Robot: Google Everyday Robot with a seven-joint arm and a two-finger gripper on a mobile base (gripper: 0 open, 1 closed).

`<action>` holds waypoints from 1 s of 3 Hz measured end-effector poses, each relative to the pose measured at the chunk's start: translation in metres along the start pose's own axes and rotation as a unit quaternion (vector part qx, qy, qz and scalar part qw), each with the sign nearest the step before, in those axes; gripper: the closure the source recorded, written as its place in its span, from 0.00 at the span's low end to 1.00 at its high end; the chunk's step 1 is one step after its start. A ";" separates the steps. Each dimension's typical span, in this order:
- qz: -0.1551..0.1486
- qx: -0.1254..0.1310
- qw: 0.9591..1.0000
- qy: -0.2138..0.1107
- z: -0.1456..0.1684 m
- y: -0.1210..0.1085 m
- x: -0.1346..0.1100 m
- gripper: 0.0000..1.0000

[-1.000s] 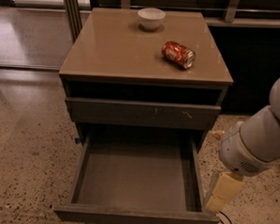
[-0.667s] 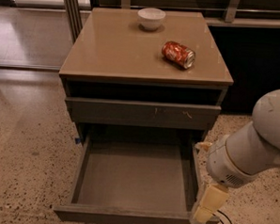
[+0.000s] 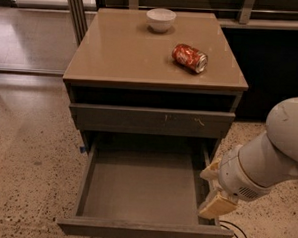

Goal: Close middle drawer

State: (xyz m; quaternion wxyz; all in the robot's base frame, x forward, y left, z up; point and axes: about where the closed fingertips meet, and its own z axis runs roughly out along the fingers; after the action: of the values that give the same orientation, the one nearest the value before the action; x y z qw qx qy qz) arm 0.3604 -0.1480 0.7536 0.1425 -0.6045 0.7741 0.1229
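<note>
Middle drawer (image 3: 145, 191) is pulled way out of the cabinet (image 3: 117, 54), under the scratched drawer front (image 3: 149, 120). Long axis runs left-right, plain front faces the cam at the bottom. Gripper (image 3: 214, 188) is just beside its right wall nr the front corner, fingers spread, holding nothing.

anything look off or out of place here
The red soda can lies tipped on its side on the cabinet top; no spill shows. The middle drawer stands far open and empty. The drawer front above it has small yellowish scratches. The claw is beside the open drawer's right wall.
</note>
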 end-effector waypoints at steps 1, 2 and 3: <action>0.000 0.000 1.000 0.000 0.000 0.000 0.000 0.64; 0.022 0.007 1.000 -0.017 0.021 0.004 0.006 0.87; 0.053 0.014 0.998 -0.040 0.065 0.013 0.008 1.00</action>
State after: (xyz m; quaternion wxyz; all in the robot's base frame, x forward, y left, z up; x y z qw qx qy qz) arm 0.3505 -0.1285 0.6900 0.1757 -0.5547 0.8005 0.1434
